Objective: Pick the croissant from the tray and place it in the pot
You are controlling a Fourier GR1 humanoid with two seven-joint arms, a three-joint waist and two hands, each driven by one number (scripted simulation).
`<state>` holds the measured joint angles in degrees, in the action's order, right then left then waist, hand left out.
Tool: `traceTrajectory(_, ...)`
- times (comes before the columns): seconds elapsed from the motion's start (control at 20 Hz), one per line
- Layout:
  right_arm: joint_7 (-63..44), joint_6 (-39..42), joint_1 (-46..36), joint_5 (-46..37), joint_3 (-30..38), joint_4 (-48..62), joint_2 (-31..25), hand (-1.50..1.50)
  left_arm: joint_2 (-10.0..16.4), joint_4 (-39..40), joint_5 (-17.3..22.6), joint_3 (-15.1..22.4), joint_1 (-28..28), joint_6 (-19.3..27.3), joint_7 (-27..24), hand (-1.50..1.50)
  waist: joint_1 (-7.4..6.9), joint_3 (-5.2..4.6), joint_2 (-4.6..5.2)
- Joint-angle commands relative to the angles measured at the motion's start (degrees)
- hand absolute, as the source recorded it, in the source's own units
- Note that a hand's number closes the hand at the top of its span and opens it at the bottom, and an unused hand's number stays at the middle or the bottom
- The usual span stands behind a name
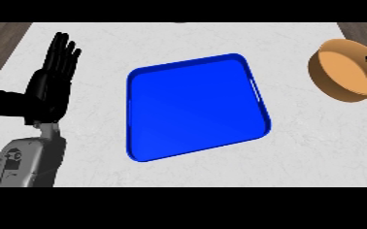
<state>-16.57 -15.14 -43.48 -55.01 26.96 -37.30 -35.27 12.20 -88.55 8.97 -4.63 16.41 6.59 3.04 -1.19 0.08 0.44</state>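
A blue tray [193,107] lies in the middle of the white counter, and nothing shows on it. An orange-brown pot [342,70] stands at the right edge, partly cut off by the frame; its inside looks bare from here. No croissant shows anywhere in the head view. My left hand [52,85] rests open at the left side, fingers straight and pointing up, well apart from the tray. My right hand is out of the picture.
The white marble counter [93,43] ends at dark wood strips in the top left and top right corners. Bare counter lies between the tray and the pot, and between the tray and my left hand.
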Motion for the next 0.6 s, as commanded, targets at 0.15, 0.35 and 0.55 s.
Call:
traceTrajectory(0.15,13.5,1.4,-2.9,6.6,3.3,10.2,-1.1,-1.5,-0.9,-2.4,-0.6,1.3,-1.6,0.0,1.6,0.0,-0.47,0.04,0.03)
traceTrajectory(0.35,18.4,-5.0,-3.6,9.3,5.1,9.5,1.1,-1.5,-1.3,-2.2,-1.7,1.5,-0.7,1.2,2.4,0.0,-0.16,0.04,-0.02)
traceTrajectory(0.55,19.7,-5.3,-5.1,16.5,10.1,5.8,2.5,-1.5,0.2,1.9,0.2,-1.6,-0.8,-1.5,-2.2,0.0,0.77,-0.04,-0.25)
